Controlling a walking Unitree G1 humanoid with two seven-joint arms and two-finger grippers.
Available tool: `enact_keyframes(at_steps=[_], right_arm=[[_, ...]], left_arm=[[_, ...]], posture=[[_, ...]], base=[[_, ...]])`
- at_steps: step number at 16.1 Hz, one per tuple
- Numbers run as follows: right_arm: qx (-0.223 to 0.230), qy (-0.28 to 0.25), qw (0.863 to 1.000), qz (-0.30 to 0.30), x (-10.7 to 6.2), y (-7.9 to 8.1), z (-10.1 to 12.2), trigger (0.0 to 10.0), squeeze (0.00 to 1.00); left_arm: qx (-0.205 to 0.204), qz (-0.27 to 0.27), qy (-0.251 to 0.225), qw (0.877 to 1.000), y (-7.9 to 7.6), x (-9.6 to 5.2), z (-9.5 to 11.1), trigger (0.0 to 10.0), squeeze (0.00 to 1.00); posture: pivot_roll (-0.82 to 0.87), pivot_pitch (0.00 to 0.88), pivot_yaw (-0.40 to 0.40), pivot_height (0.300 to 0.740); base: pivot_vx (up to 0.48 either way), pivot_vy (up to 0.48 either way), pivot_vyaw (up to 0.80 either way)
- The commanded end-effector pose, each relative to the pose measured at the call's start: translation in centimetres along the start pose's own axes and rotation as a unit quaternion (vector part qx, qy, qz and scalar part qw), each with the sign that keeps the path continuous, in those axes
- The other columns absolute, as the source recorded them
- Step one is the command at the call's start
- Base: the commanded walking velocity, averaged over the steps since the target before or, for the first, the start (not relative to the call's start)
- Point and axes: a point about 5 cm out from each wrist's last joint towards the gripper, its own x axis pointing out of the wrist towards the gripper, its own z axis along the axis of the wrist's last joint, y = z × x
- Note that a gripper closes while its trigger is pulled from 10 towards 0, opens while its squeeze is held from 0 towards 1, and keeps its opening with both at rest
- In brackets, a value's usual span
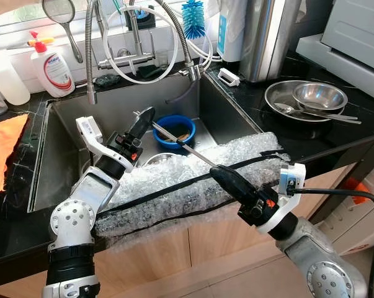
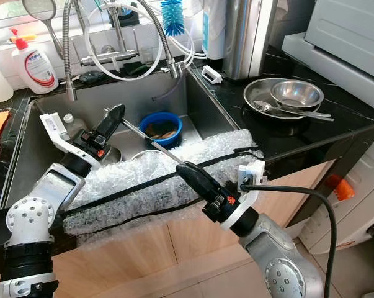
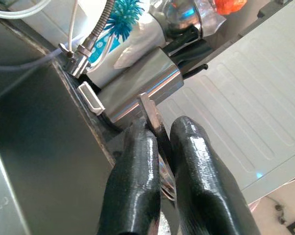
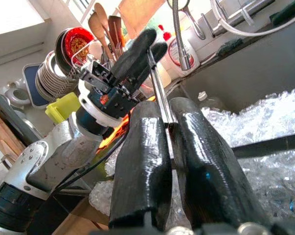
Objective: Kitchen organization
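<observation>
A long thin metal utensil (image 1: 180, 144) spans the air above the sink (image 1: 62, 149), held at both ends. My left gripper (image 1: 147, 117) is shut on its far end, over the sink near the blue bowl (image 1: 174, 128). In the left wrist view the flat metal tip (image 3: 150, 113) pokes out between the black fingers (image 3: 137, 166). My right gripper (image 1: 219, 172) is shut on the near end, above the bubble wrap (image 1: 236, 162) that pads the sink's front edge. In the right wrist view the utensil (image 4: 157, 83) runs from my fingers (image 4: 145, 147) to the left gripper (image 4: 137, 51).
A steel plate (image 1: 280, 93) with a steel bowl (image 1: 319, 96) and cutlery sits on the black counter at right. A faucet hose (image 1: 90, 56), a blue brush (image 1: 193, 18) and a soap bottle (image 1: 52, 67) stand behind the sink. An orange cloth (image 1: 2, 149) lies at left.
</observation>
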Motion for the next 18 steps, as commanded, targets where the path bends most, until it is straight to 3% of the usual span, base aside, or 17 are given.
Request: enact_keyframes(at_steps=[1, 9, 10, 11, 18], right_arm=[[-0.008, -0.001, 1.0, 0.012, 0.4, 0.4, 0.2, 10.0, 0.0], [-0.014, 0.0, 1.0, -0.003, 0.6, -0.1, 0.2, 10.0, 0.0], [-0.012, -0.001, 1.0, -0.004, 0.5, -0.1, 0.2, 10.0, 0.11], [-0.009, -0.003, 1.0, -0.011, 0.5, -0.3, 0.2, 10.0, 1.0], [-0.012, -0.004, 1.0, -0.01, 0.5, -0.5, 0.4, 10.0, 1.0]], left_arm=[[0.005, 0.011, 0.011, 1.0, 0.3, -0.1, -0.1, 0.0, 0.0], [0.001, 0.009, 0.005, 1.0, 0.2, -0.1, 0.3, 0.0, 0.0], [-0.003, 0.011, 0.001, 1.0, 0.2, -0.1, 0.3, 0.0, 0.0], [-0.005, 0.013, -0.005, 1.0, 0.3, -0.1, 0.5, 0.0, 0.0], [-0.044, 0.04, -0.086, 0.995, 0.8, -0.1, 2.8, 0.0, 0.0]], posture=[[-0.15, 0.0, 0.094, 0.74], [-0.15, 0.0, 0.09, 0.74], [-0.15, 0.0, 0.09, 0.74], [-0.15, 0.0, 0.087, 0.74], [-0.15, 0.0, 0.082, 0.74]], base=[[0.0, 0.0, 0.0], [0.0, 0.0, 0.0], [0.0, 0.0, 0.0], [0.0, 0.0, 0.0], [0.0, 0.0, 0.0]])
